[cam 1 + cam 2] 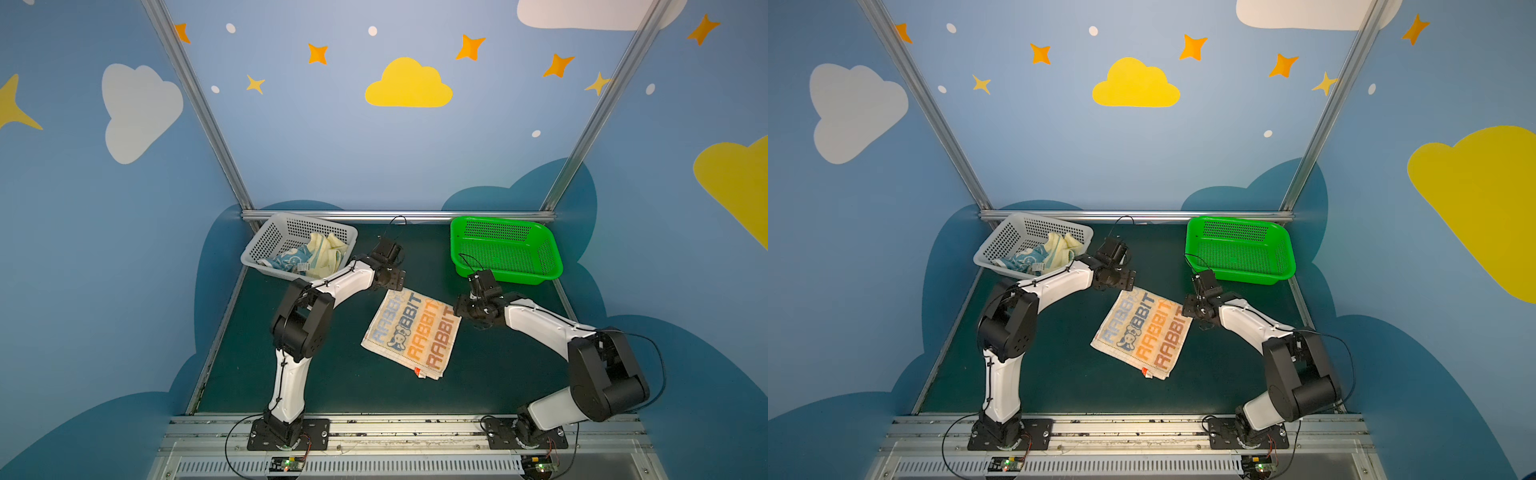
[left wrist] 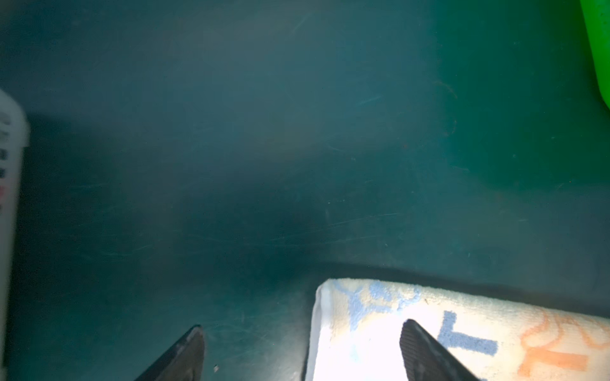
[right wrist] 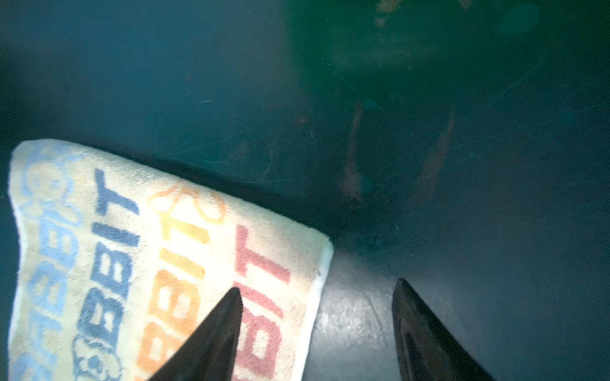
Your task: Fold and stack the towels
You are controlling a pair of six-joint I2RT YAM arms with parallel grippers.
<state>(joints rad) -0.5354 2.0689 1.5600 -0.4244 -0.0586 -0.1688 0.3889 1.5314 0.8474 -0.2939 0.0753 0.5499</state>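
Nearest the lens, the metal rail (image 1: 415, 428) bearing both arm bases was seen, and beyond it the dark green table (image 1: 332, 390). The left arm (image 1: 291, 374) and the right arm (image 1: 540, 324) were bent inward toward the table's middle. At the far left a grey basket (image 1: 266, 237) was set, and at the far right a green basket (image 1: 544, 253), well apart. Between the arms the striped towel (image 1: 411, 332) with RABBIT lettering was spread flat on the table, skewed. The pale yellow towel (image 1: 328, 249) and the blue-and-cream towel (image 1: 291, 259) were heaped crumpled inside the grey basket. The left gripper (image 2: 303, 325) was held with jaws apart astride the striped towel's far left corner, one finger over cloth and one over table. The right gripper (image 3: 317, 285) was likewise spread across the far right corner, not closed on the cloth
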